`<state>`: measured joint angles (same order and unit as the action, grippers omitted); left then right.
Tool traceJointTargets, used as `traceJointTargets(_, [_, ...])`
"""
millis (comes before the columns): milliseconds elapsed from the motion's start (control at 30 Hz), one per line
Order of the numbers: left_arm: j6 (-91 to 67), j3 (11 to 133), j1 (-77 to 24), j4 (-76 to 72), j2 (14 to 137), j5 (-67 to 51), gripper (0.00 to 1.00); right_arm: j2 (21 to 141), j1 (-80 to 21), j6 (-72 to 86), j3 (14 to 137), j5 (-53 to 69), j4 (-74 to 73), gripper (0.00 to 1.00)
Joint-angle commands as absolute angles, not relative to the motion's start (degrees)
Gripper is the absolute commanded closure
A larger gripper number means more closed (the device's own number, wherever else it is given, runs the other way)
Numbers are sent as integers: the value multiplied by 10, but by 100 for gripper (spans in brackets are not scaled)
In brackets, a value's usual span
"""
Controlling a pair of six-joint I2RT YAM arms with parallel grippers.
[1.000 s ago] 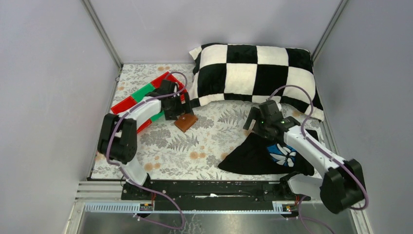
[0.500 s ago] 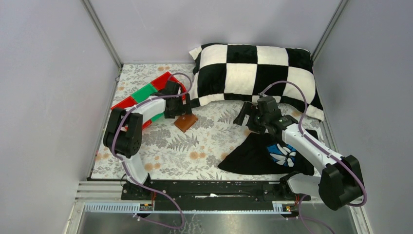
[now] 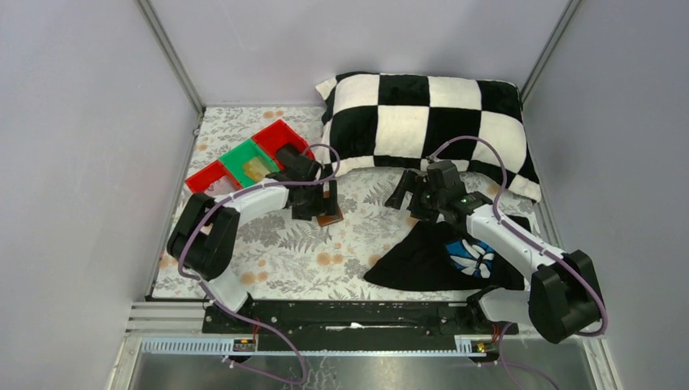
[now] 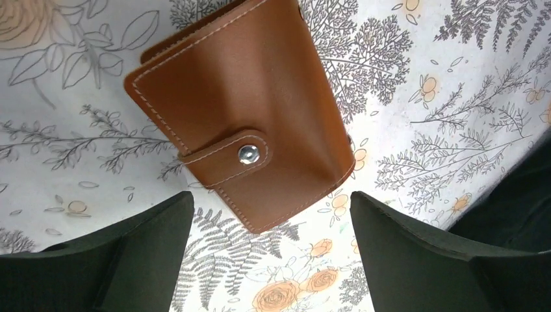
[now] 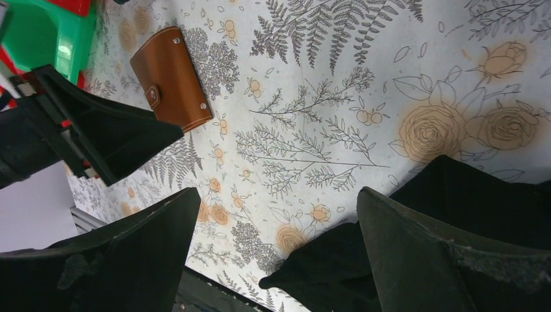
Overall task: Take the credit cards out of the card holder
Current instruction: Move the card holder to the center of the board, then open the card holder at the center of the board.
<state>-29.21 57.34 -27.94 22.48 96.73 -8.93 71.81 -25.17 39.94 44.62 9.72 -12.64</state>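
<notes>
A table [image 3: 284, 252] covered in a fern-and-rose print is taking up the whole floor of the cell. A big black-and-white checked pillow [image 3: 426, 122] is lying across its far right side. Nearer the front right, a black cloth [image 3: 431, 256] with a blue-and-white print is lying crumpled, partly under the right arm. Red and green trays [image 3: 244, 162] are sitting in a row at the far left, on a slant.

The right gripper [image 5: 276, 221] is hanging over the bare print between the pillow and the black cloth, its fingers spread wide and gripping nothing. The left gripper [image 4: 269, 214] is reaching in from the trays' side and hovering right above the card holder [image 4: 240, 110], fingers spread wide as well, one to each side of the wallet's near end. I can't tell whether either finger is touching the leather.

The card holder is lying flat on the print near the middle of the table, just right of the trays and well apart from the black cloth. It is folded shut, its strap fastened by a small metal snap [image 4: 246, 154].
</notes>
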Motion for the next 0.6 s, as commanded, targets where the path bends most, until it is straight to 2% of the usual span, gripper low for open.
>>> traceJointTargets(0, [-310, 590, -276, 243, 925, -16, 6, 750, -271, 407, 442, 130, -76, 0])
traceJointTargets(100, [-300, 614, -277, 255, 938, 56, 10, 776, -290, 408, 459, 130, -69, 0])
traceJointTargets(200, [-303, 641, -281, 280, 966, 64, 15, 795, -298, 410, 468, 126, -56, 0])
traceJointTargets(567, [-414, 671, -375, 318, 1008, 211, 32, 857, -301, 403, 506, 132, -45, 0])
